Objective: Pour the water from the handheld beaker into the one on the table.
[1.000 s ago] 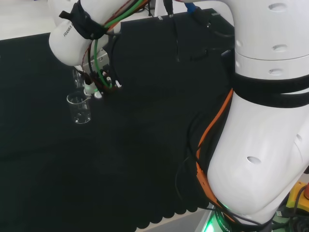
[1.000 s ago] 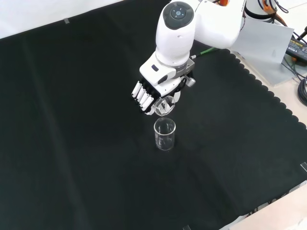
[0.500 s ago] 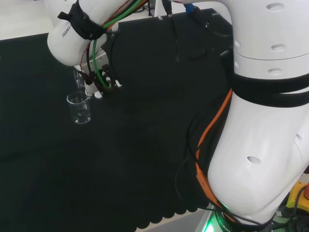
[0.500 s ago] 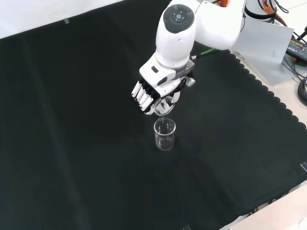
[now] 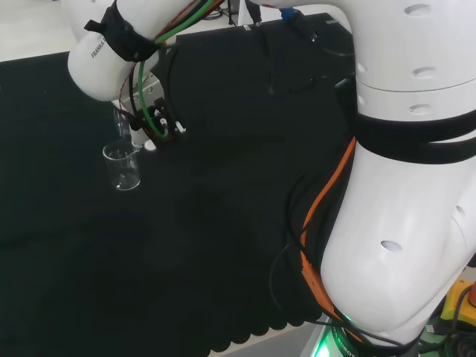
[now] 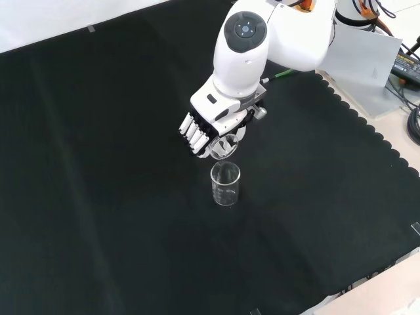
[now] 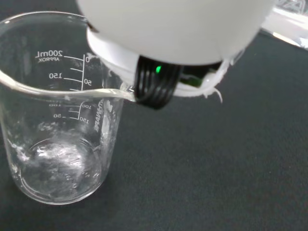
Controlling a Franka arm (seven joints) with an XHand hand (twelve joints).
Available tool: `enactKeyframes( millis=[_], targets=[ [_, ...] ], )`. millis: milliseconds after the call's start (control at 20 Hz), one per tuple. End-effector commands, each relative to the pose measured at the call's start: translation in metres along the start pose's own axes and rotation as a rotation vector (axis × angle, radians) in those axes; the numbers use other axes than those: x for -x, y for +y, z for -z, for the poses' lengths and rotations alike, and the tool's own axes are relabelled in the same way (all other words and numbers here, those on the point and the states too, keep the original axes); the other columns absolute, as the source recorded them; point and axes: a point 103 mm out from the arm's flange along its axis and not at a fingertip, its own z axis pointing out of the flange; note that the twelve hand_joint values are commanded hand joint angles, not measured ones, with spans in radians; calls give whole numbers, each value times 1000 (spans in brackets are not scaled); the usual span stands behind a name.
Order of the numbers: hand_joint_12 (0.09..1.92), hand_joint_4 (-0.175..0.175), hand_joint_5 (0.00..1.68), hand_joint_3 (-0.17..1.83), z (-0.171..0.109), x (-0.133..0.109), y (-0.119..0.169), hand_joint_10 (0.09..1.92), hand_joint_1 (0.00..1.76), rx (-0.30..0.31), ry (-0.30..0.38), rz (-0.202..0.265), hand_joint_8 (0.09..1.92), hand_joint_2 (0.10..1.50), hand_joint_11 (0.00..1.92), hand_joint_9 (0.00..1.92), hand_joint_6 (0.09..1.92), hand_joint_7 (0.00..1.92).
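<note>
- Head view: a clear table beaker (image 5: 123, 166) stands upright on the black cloth (image 5: 223, 245), at about the 9 o'clock side of the view. At its 12 o'clock, a second piece of clear glass, the handheld beaker (image 5: 120, 119), shows partly under the white wrist link (image 5: 104, 56). Parts of the hand (image 5: 141, 137) show as small white tips and dark housing just at the table beaker's 1 o'clock. The curl of the fingers cannot be judged from this angle. The arm's large white links (image 5: 401, 186) stand at the 3 o'clock side, with an orange cable (image 5: 327, 193) running down them.
- Front view: the hand (image 6: 209, 128) hangs below the white link with the round grey cap (image 6: 244, 28). Its white fingers (image 6: 192, 129) are curled round the handheld beaker (image 6: 224, 144), which is tipped with its mouth facing down toward the table beaker (image 6: 225, 184). The table beaker stands upright at the hand's 6 o'clock, just beneath it and apart from it. Whether water is falling between the two cannot be made out.
- Wrist view: the table beaker (image 7: 55, 115) appears close, upright, with printed graduation marks on its wall and a little water and droplets at its bottom. A blurred white part of the hand (image 7: 178, 29) with black cables (image 7: 154, 89) overlaps its rim. Bare black cloth (image 7: 216, 168) lies beside the beaker.
</note>
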Motion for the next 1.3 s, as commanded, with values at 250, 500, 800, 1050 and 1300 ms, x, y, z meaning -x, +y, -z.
enactKeyframes(
  millis=[250, 500, 800, 1050, 1300],
  targets=[
    [1064, -175, 917, 1187, -2, -1, -2, 1131, 1424, -19, -20, 4, 1252, 489, 919, 1218, 1562, 1103],
    [1062, -175, 918, 1187, -3, -3, -1, 1131, 1424, -24, -39, 11, 1251, 489, 919, 1218, 1562, 1103],
    [1061, -175, 917, 1187, -4, -4, -1, 1131, 1424, -31, -47, 13, 1251, 489, 919, 1218, 1563, 1103],
    [1061, -175, 916, 1187, -4, -5, -2, 1131, 1424, -35, -61, 13, 1251, 489, 919, 1218, 1563, 1103],
    [1060, -175, 916, 1187, -2, -8, -2, 1132, 1424, -46, -87, 11, 1252, 489, 919, 1217, 1564, 1103]
  ],
)
